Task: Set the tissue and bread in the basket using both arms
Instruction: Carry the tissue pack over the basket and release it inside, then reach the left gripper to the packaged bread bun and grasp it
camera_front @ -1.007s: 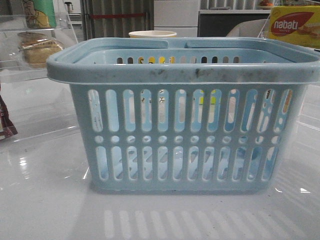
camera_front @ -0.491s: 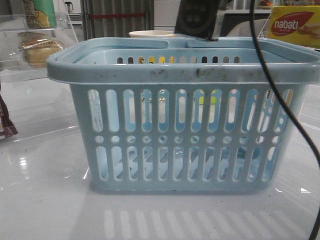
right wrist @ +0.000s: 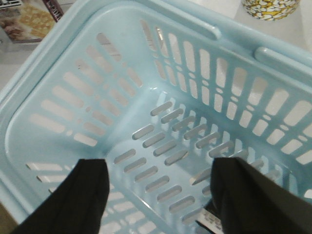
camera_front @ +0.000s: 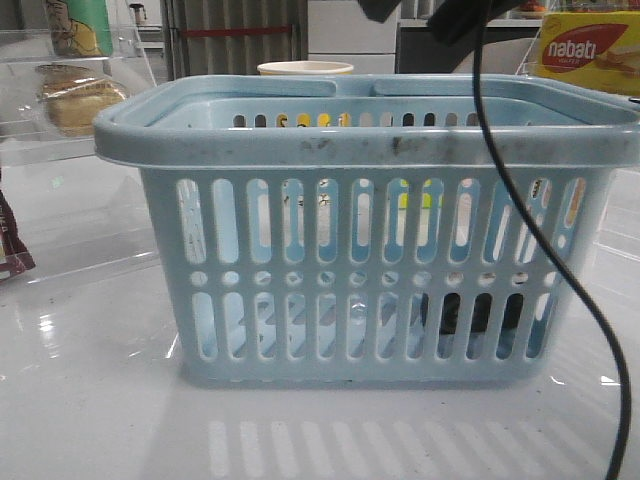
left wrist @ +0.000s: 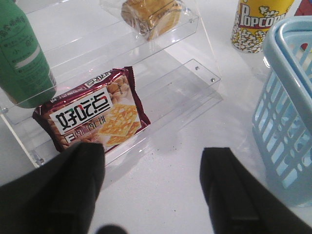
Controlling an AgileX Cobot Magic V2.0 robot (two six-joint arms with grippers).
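Gleaming white tabletop (camera_front: pixel 90 420) under the basket (camera_front: pixel 370 150), cabinets (camera_front: pixel 350 30) behind.

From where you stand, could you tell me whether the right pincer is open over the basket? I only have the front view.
Observer: Yes, the right pincer hangs open and empty above the inside of the basket.
Operator: Thank you. Is the tissue in there?
Observer: A dark packet, likely the tissue, shows on the basket floor, partly hidden by one finger.
Operator: And the left pincer, please?
Observer: The left pincer is open over the table, near a maroon packet.
Operator: Where is the bread?
Observer: The bread lies on the clear stepped shelf, outside the basket.
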